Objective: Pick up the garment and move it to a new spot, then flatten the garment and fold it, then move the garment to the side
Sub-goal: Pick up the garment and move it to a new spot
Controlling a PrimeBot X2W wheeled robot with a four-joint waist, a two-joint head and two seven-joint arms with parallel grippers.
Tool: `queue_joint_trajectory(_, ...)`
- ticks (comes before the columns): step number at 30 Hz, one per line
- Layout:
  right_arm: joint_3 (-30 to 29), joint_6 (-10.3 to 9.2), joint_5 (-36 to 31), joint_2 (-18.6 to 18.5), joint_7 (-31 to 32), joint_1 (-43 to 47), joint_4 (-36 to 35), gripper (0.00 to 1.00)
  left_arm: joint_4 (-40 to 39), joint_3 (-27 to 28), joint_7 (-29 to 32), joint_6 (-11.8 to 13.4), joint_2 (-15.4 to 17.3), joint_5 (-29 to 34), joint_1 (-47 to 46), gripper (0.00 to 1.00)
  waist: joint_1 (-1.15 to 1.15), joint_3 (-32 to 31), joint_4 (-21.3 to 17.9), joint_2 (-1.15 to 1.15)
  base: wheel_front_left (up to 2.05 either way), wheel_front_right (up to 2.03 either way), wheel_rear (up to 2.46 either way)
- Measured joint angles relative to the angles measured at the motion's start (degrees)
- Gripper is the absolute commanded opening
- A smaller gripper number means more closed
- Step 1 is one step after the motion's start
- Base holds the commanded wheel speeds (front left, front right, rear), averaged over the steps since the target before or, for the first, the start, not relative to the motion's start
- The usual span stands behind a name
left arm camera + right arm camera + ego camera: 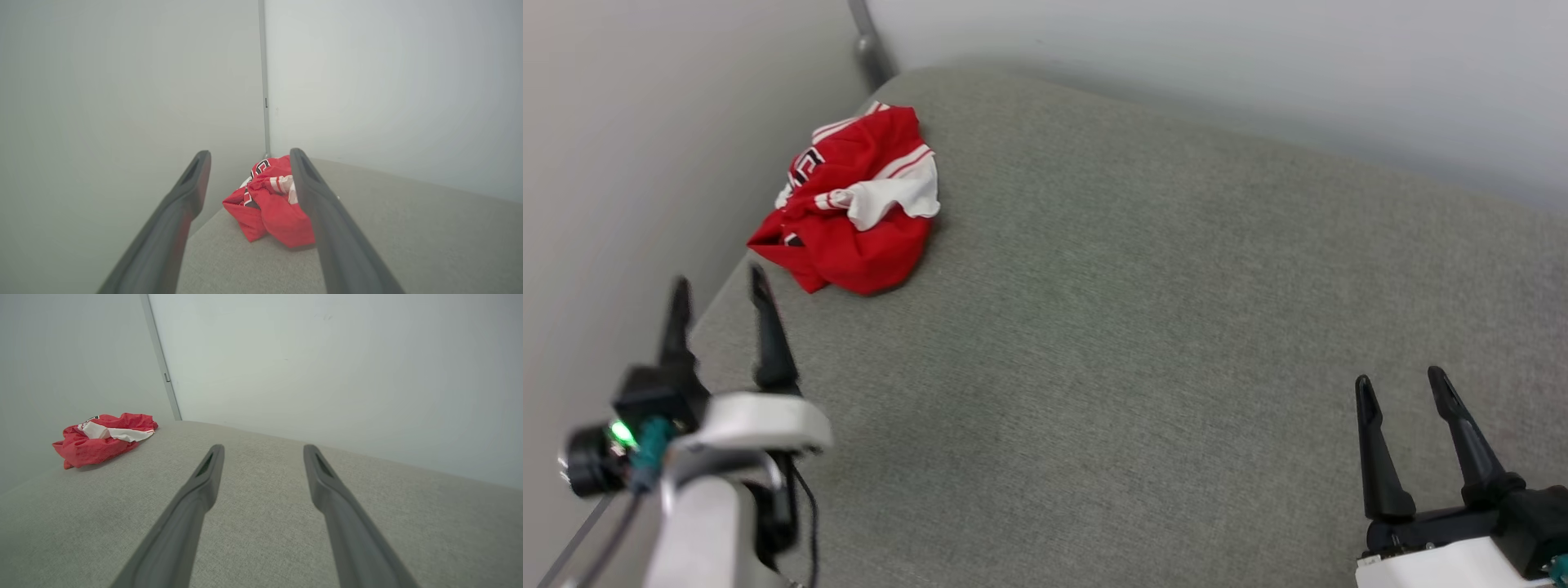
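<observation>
The garment (854,200), red with a white sleeve and striped trim, lies crumpled in a heap near the far left corner of the grey padded surface (1143,327). My left gripper (719,286) is open at the lower left, a short way in front of the heap and not touching it. In the left wrist view the garment (269,204) lies ahead between and beyond the spread fingers of my left gripper (250,157). My right gripper (1401,384) is open at the lower right, far from the cloth. The right wrist view has the garment (104,439) at the far left, with my right gripper (263,451) holding nothing.
Pale walls (1258,65) close in the surface at the back and left, meeting at a corner with a grey metal strip (866,41). The left edge of the surface (715,302) runs just beside my left gripper. Bare grey fabric stretches across the middle and right.
</observation>
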Motion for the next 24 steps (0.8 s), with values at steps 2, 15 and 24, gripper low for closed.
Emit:
queue_joint_trajectory(2, -0.14, 0.01, -0.44, 0.01, 0.01, -0.55, -0.18, 1.0, 1.13, 2.11, 0.0, -1.27, 1.89, -0.01, -4.04, 1.0, 0.0, 1.13, -0.75, 0.0, 0.0, 0.0, 0.0)
queue_joint_trajectory(15, -1.58, 0.0, -2.29, 0.01, 0.0, -5.68, -2.76, 1.0, 12.85, 6.44, 10.6, -9.14, 19.3, -0.77, -30.61, 1.0, 0.0, 10.64, -6.57, 0.0, 0.0, 0.0, 0.0)
queue_joint_trajectory(24, -1.78, 0.0, -3.3, 0.01, 0.01, -8.89, -5.63, 1.0, 17.72, 5.02, 34.51, -14.96, 27.07, -9.01, -41.37, 1.0, 0.01, 17.89, -9.9, 0.0, 0.0, 0.0, 0.0)
